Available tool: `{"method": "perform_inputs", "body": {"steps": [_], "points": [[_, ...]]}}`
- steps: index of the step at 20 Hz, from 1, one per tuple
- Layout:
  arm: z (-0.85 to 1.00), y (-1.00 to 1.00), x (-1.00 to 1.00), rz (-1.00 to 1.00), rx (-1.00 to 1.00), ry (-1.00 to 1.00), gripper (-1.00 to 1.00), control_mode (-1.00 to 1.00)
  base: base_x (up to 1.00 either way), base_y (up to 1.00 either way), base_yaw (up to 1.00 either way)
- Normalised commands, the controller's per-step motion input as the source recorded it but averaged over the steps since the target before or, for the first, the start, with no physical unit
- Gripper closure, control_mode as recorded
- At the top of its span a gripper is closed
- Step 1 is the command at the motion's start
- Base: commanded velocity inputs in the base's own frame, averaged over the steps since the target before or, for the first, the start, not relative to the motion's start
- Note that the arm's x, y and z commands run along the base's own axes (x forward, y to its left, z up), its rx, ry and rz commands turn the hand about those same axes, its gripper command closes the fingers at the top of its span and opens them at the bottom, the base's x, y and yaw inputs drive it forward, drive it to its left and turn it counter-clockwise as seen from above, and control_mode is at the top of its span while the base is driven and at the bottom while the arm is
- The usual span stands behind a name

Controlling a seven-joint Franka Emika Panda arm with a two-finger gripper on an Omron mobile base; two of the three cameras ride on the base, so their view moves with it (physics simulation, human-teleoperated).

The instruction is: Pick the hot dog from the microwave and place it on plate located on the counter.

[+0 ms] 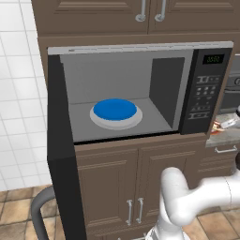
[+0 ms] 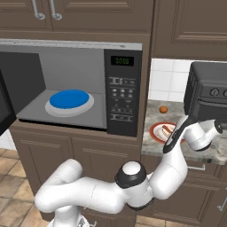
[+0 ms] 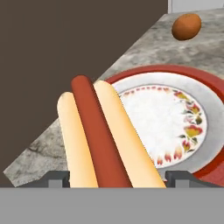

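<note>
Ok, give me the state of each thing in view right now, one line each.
microwave: door swung open, display lit.
blue dish: in the cavity, nothing on it.
hot dog: between the gripper fingers, over the plate's edge.
plate: on the counter, centre bare.
brown egg-like thing: on the counter behind the plate.

The hot dog (image 3: pixel 103 140) is showing tan bun halves around a red sausage; the plate (image 3: pixel 175 127) is showing a white centre, floral ring and red rim.
</note>
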Motion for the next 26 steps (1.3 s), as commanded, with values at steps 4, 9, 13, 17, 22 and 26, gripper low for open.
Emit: {"method": "perform_inputs", "body": {"steps": [4,9,13,17,22,26], "points": [[-0.21,-0.31,0.47,0.00,0.06,0.00,1.00,-1.00,0.00,0.00,0.00],[-0.09,-0.21,0.41,0.00,0.05,0.00,1.00,-1.00,0.00,0.00,0.00],[0.00,0.00,0.30,0.00,0.00,0.00,-1.00,-1.00,0.00,0.00,0.00],[0.00,0.00,0.01,0.00,0.00,0.00,-1.00,-1.00,0.00,0.00,0.00],[0.00,0.00,-0.15,0.00,0.00,0.00,-1.00,-1.00,0.00,0.00,0.00],[0.00,0.00,-0.92,0.00,0.00,-0.10,-1.00,-1.00,0.00,0.00,0.00]]}}
